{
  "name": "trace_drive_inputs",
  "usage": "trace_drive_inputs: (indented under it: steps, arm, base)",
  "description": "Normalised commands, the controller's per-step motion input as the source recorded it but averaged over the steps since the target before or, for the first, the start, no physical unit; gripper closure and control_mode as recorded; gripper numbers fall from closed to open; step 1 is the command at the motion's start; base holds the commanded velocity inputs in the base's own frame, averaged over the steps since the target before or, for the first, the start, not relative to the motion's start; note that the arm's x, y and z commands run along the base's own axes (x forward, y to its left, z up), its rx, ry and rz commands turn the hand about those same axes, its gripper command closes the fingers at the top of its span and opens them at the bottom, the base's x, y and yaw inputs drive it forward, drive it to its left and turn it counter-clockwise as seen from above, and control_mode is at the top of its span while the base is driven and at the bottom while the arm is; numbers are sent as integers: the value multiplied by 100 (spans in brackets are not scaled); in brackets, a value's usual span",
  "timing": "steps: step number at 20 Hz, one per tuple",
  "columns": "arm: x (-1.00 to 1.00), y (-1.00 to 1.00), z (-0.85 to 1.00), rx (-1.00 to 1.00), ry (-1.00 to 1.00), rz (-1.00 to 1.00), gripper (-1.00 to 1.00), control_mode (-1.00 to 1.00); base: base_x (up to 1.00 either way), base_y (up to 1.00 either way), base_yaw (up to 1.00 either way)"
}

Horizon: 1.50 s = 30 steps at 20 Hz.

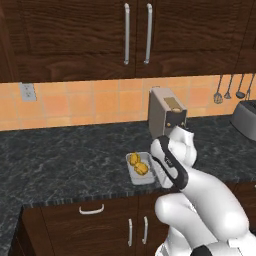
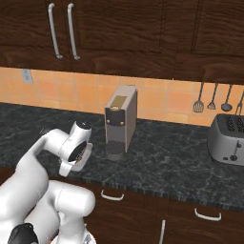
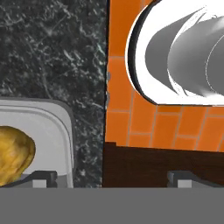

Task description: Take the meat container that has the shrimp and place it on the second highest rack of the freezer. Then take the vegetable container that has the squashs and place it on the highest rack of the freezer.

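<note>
The shallow grey rectangular container of yellow squash (image 1: 139, 168) sits near the front edge of the dark speckled stone counter (image 1: 60, 160), and the two-finger gripper (image 3: 112, 178), fingers spread wide and empty, should centre over its rim before closing.

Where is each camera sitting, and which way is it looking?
Left base view: behind the arm on its left, looking down at the counter, the squash container and the coffee machine; the white arm rises lower right.
Right base view: behind on its right, facing the same coffee machine, plus a toaster; arm lower left.
Hand view: on the hand, looking down past the open gripper at the container's corner.
All three share the container.
</note>
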Motion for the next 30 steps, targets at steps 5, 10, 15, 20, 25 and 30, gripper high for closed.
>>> trace_drive_inputs:
  steps: [5,10,15,20,25,30]
  arm:
    - [0,-9,-22,6,-1,5,-100,-100]
    - [6,0,-41,4,-2,3,-100,-100]
    - [1,0,-26,0,-9,-5,-100,-100]
    - [6,9,-28,0,-7,-6,-100,-100]
    - [0,36,-55,0,-2,-1,-100,-100]
    - [-26,12,-70,1,-6,0,100,-100]
  base:
    - [0,0,0]
    - [0,0,0]
    - [0,0,0]
    - [0,0,0]
    - [0,0,0]
    - [0,0,0]
